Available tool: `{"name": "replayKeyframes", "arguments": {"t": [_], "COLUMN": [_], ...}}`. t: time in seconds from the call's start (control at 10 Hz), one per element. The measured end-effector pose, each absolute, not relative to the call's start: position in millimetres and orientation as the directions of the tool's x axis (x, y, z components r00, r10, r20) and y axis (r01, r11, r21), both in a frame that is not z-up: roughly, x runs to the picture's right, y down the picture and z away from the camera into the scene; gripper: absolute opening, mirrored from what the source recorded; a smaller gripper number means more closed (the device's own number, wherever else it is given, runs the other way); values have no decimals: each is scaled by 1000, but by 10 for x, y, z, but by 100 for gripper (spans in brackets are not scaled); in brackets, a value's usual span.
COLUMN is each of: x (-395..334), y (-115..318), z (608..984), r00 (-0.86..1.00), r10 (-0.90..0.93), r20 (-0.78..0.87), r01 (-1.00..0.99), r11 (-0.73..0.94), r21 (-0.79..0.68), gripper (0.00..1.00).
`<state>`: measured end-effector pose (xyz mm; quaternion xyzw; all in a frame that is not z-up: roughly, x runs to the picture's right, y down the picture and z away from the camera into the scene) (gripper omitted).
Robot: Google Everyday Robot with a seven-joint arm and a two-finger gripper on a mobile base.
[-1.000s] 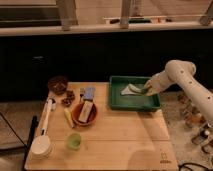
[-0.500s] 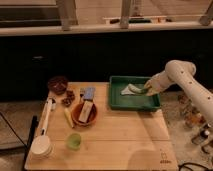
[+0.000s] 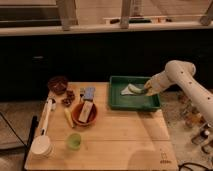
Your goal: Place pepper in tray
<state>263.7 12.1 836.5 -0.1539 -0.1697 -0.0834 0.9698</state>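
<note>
Camera view: a single view across the wooden table [image 3: 120, 142], with the dark green tray [image 3: 131, 102] as the reference for every place below.
Gripper: the gripper [image 3: 148, 90] is held well above the tray floor, toward its right end, with the arm reaching in over the tray's right rim.
Gripper state: it is slightly open.
Pepper: the pepper [image 3: 141, 90] appears as a small greenish shape within the tray, just at the gripper's tip. I cannot tell whether it is pinched or lying free.
Pale piece: a whitish triangular piece [image 3: 127, 90] lies in the tray, just left of the pepper.
Risk, carry-out: if the pepper is gripped and the arm lifts away, the pepper would likely leave the tray with it.
Risk, nudge: a low sideways withdrawal could push the pale piece or roll the pepper toward the tray's rim.
Risk, rim: the wrist is well above the tray's right rim, but a low retreat may catch it and shift the tray.
Bystanders: the orange-brown bowl [image 3: 84, 114] stands well left of the tray, out of the way.
</note>
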Motion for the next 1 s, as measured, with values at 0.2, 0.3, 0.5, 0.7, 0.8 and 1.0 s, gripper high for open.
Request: {"name": "replayKeyframes", "arguments": {"t": [0.2, 0.3, 0.5, 0.7, 0.8, 1.0], "x": [2554, 2517, 2467, 2431, 2416, 2374], "y": [72, 50, 27, 8, 2, -13], "z": [8332, 8312, 8295, 8286, 8283, 8284], "r00": [925, 923, 920, 918, 918, 916], "r10": [-122, -130, -140, -149, -152, -158], "r20": [361, 363, 366, 366, 367, 370], "r01": [225, 232, 242, 250, 252, 259], "r11": [939, 939, 938, 937, 937, 935], "r21": [-259, -254, -249, -245, -244, -241], "gripper": [55, 68, 80, 80, 80, 80]}}
